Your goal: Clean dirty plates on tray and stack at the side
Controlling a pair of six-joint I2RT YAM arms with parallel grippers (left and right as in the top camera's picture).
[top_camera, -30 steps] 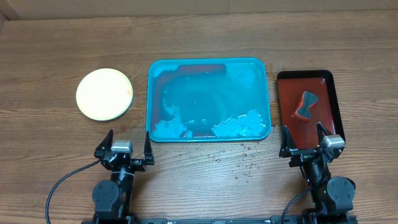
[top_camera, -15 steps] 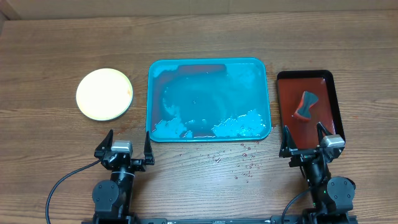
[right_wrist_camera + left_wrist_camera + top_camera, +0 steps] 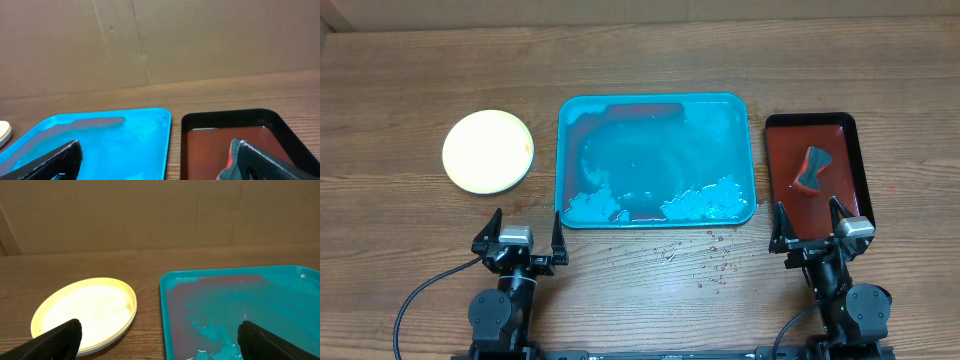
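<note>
Now the plates (image 3: pixel 488 151) sit stacked left of the tray (image 3: pixel 560 160), apart from it. Light, stiff plastic, probably wet and slippery: best pinched at the rim. Left gripper (image 3: pixel 527 222) and right gripper (image 3: pixel 808 212) stand wide open before the tray, empty.

The overhead camera looks straight down on the table (image 3: pixel 640 60); both low wrist cameras face forward, sharing the tray (image 3: pixel 650 150).

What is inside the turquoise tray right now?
The turquoise tray holds a thin film of water, with bare patches along its near edge. No plate shows in it; the plates sit stacked to its left.
</note>
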